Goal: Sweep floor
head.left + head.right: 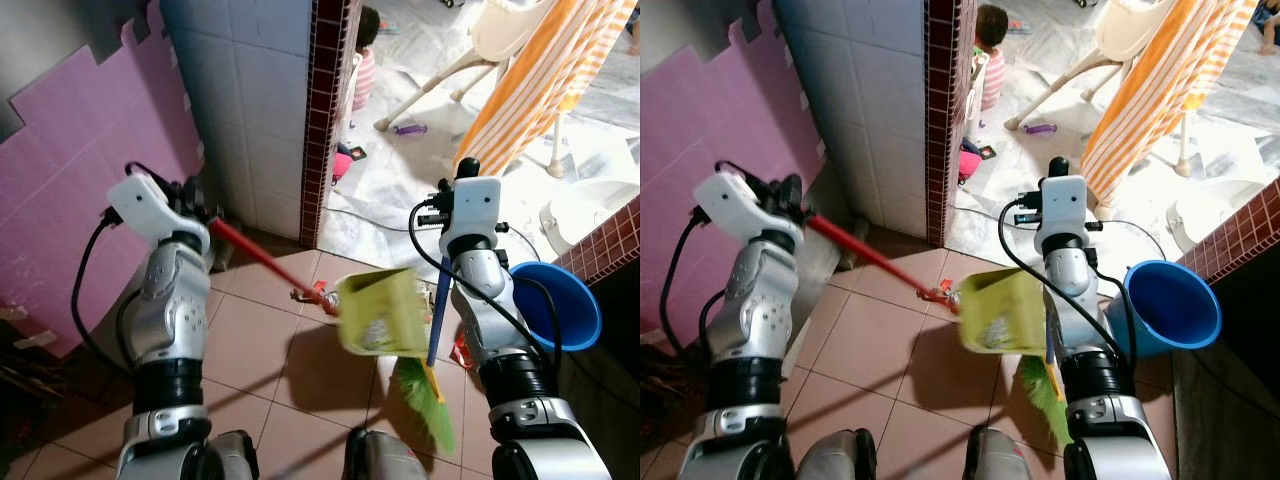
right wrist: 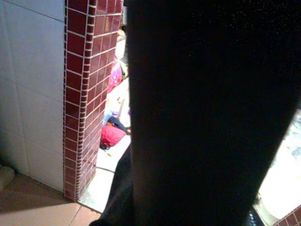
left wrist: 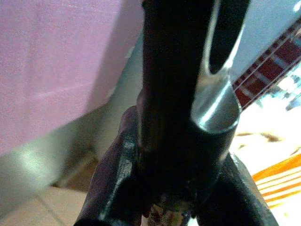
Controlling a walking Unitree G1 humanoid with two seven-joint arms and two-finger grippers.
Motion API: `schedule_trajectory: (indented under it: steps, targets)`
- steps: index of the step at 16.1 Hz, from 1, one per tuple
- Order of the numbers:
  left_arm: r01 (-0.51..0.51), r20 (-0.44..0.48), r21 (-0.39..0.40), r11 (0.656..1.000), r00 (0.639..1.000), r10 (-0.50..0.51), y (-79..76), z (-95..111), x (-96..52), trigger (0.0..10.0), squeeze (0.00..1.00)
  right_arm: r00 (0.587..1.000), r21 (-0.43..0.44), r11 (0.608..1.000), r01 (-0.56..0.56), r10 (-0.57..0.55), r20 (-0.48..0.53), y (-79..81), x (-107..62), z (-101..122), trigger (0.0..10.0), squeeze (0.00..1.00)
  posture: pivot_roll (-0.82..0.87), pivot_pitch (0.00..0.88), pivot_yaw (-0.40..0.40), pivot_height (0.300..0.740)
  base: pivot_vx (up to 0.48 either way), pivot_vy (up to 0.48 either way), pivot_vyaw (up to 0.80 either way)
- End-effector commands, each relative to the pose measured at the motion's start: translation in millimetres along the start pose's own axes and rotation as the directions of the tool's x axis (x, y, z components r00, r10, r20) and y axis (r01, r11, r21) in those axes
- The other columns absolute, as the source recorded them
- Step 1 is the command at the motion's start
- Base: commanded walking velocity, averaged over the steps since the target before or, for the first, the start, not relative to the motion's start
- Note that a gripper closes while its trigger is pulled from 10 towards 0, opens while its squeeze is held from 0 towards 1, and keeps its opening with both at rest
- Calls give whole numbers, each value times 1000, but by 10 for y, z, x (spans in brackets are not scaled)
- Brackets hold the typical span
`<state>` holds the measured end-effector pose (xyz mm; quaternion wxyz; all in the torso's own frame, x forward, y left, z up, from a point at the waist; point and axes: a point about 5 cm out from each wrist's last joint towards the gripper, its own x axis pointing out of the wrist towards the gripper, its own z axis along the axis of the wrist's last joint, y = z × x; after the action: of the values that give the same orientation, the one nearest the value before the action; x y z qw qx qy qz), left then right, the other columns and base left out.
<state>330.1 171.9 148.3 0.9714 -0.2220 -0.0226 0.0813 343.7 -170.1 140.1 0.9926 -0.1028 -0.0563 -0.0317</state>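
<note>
Left end effector: clamped on the red dustpan handle, near the wall.
Dustpan: held over open tiles.
Right end effector: fingers can't be told; broom beside the blue bucket.

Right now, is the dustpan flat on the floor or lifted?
Lifted: the dustpan hangs tilted above the tiles on its red handle, casting a shadow below.

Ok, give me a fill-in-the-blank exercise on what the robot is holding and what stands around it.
1. The dustpan on the red handle is coloured ____.
2. The broom beside the right arm has ____ bristles.
3. The bucket by the right arm is ____.
4. The foam mat on the wall is ____.

Missing words: yellow; green; blue; pink
</note>
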Motion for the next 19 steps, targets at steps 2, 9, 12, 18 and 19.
schedule_trajectory:
  steps: [2, 9, 12, 18, 19]
  targets:
    - [49, 49, 102, 994, 997, -55, -42, 97, -41, 10000, 0, 999, -6, 1000, 6, -5, 33, 0, 12, 62, 10000, 0, 12, 99, -28, 740, 0, 0, 0]
    - [60, -7, 272, 961, 998, -60, 140, -118, -322, 10000, 0, 998, 45, 997, 58, -58, 16, 46, -75, -46, 10000, 0, 32, 48, 6, 740, 0, 0, -444]
    - [68, -24, 285, 956, 998, -63, 140, -179, -365, 10000, 0, 999, 63, 997, 53, -53, 4, 91, -84, -74, 10000, 0, 33, 43, 4, 740, 0, 0, -800]
    - [175, -28, 255, 951, 984, -174, -187, -181, -317, 10000, 0, 999, 86, 995, 44, -46, 22, 168, 26, 22, 10000, 0, 28, 46, -6, 740, 0, 0, -800]
    - [179, -29, 256, 950, 984, -178, -194, -181, -315, 10000, 0, 999, 86, 995, 44, -46, 22, 166, 25, 21, 10000, 0, 26, 49, -7, 740, 0, 0, -800]
